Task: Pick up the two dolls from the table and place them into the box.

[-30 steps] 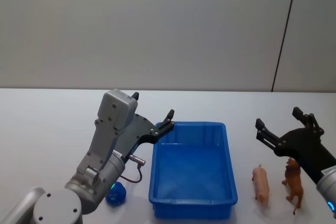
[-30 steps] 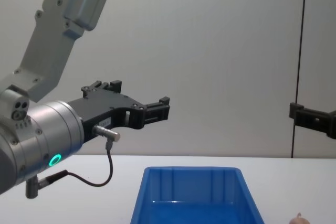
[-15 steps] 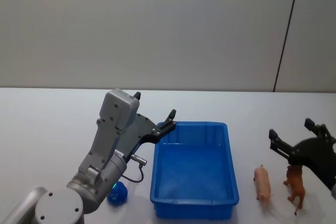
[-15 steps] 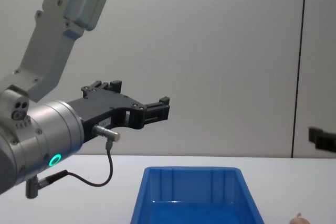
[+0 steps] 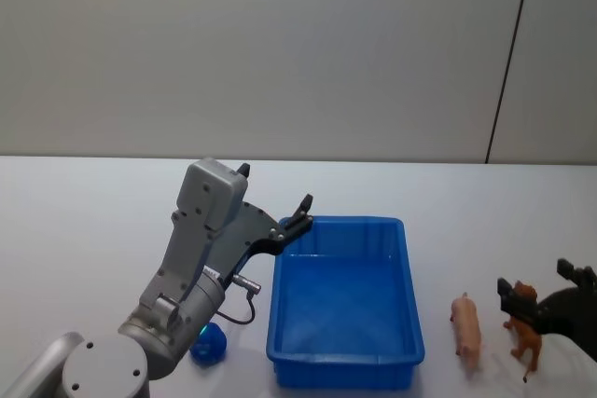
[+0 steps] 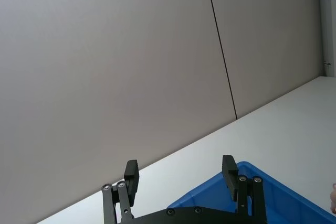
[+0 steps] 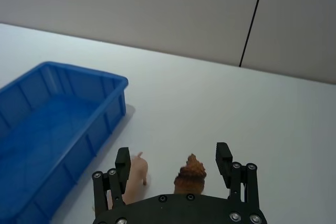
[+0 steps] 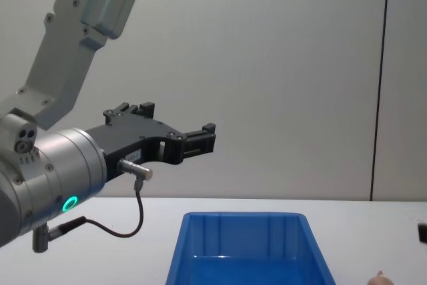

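Observation:
The blue box (image 5: 340,222) sits mid-table. A pale pink doll (image 5: 465,325) lies on the white table (image 5: 93,230) to the box's right. A dark blue doll (image 5: 209,346) rests left of the box, beside my left arm's base. My right gripper (image 5: 536,279) hangs open low at the right, its fingers straddling a brown animal figure (image 7: 190,171); the pink doll (image 7: 134,174) lies just outside one finger (image 7: 122,159). My left gripper (image 6: 180,170) is open and empty, held in the air over the box's (image 6: 268,190) left rim.
The brown animal figure (image 5: 525,323) stands right of the pink doll. A grey wall with a dark vertical seam (image 5: 508,58) runs behind the table. Open tabletop lies behind the box and to the far left.
My right gripper has dropped and pulled back toward the lower right, coming down around the brown figure. The left arm, box and dolls have not moved.

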You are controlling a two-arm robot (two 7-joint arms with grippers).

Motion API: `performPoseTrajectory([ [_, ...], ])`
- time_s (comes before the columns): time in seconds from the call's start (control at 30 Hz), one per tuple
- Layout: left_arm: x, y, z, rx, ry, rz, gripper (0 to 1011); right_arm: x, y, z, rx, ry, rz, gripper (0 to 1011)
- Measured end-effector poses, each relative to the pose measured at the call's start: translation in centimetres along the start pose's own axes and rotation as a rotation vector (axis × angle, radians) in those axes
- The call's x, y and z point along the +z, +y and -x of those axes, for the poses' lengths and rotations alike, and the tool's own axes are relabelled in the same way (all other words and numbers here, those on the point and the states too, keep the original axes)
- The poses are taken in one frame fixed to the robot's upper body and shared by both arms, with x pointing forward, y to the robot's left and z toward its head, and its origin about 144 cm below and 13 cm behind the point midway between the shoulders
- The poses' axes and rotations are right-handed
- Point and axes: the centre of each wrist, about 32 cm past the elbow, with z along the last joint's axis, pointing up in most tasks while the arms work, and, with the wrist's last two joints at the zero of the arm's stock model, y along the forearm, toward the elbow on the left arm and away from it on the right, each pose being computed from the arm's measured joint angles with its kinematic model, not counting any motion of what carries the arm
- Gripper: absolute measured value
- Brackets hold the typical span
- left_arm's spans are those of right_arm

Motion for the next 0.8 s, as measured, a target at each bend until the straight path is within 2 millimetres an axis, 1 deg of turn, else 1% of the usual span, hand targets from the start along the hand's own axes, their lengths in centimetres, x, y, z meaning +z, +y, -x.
performPoseTrajectory([
  [0.4,0.0,0.0,0.0,0.0,0.0,0.0,1001,-0.9,0.4,-0.8,-0.005,0.016,0.109,1001],
  [0.8,0.0,0.0,0.0,0.0,0.0,0.0,1001,-1.5,1.3,-0.7,0.004,0.037,0.182,1001],
])
